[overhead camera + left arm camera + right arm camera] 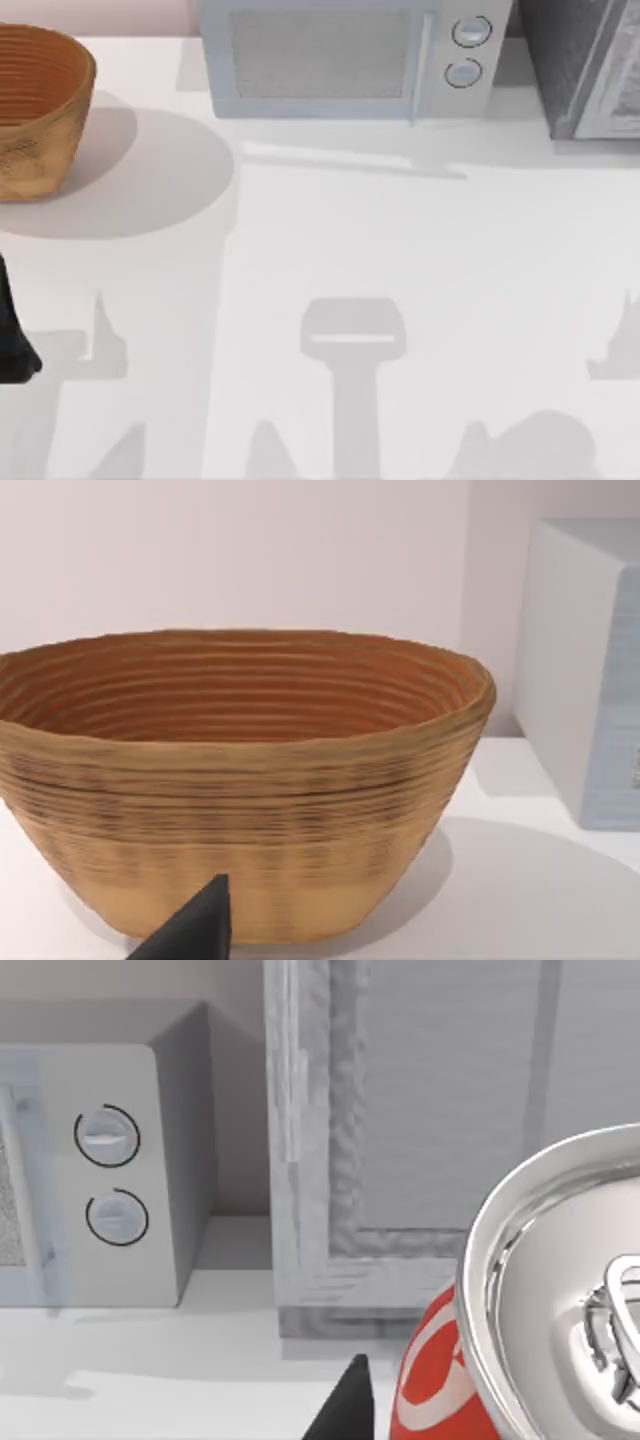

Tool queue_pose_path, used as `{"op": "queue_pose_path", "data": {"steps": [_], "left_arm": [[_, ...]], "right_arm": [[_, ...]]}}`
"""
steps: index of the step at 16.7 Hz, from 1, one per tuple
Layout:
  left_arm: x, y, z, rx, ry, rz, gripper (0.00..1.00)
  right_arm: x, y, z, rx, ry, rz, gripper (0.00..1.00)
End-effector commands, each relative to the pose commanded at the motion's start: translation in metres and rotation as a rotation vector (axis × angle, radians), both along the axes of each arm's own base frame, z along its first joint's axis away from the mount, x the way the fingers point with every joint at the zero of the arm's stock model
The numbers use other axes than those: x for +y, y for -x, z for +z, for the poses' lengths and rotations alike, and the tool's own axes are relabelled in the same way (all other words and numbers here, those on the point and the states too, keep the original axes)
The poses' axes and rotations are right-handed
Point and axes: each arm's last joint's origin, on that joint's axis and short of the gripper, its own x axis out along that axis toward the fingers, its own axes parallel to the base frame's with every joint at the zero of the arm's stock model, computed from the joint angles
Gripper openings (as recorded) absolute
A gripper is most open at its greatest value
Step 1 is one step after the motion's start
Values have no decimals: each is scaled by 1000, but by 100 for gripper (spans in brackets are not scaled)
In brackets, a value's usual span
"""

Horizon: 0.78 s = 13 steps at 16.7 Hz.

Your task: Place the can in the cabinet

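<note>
Can (560, 1290) glossy metal top; basket (35, 110) rough woven; cabinet (440, 1110) matt speckled.

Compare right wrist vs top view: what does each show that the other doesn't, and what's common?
Right wrist view: the can close up, silver top and red label, with a dark fingertip beside it.
Top view: the basket at the table's far left, and part of the left arm at the left edge.
Both: the microwave with two knobs, the cabinet to its right, and the table.
</note>
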Motion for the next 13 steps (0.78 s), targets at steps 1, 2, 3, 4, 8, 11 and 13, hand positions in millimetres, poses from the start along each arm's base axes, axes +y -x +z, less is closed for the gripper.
{"op": "queue_pose_path", "data": {"steps": [1, 2, 3, 4, 8, 11, 13], "left_arm": [[0, 0, 0, 0, 0, 0, 100], [0, 0, 0, 0, 0, 0, 100], [0, 0, 0, 0, 0, 0, 100], [0, 0, 0, 0, 0, 0, 100], [0, 0, 0, 0, 0, 0, 100], [0, 0, 0, 0, 0, 0, 100], [0, 0, 0, 0, 0, 0, 100]], "right_arm": [[0, 0, 5, 1, 0, 2, 0], [1, 0, 13, 3, 0, 4, 0], [1, 0, 24, 5, 0, 5, 0], [2, -1, 38, 7, 0, 6, 0], [6, -11, 109, 22, 2, 4, 0], [10, -31, 172, 35, 4, -2, 0], [15, -50, 212, 40, 6, -5, 0]]}}
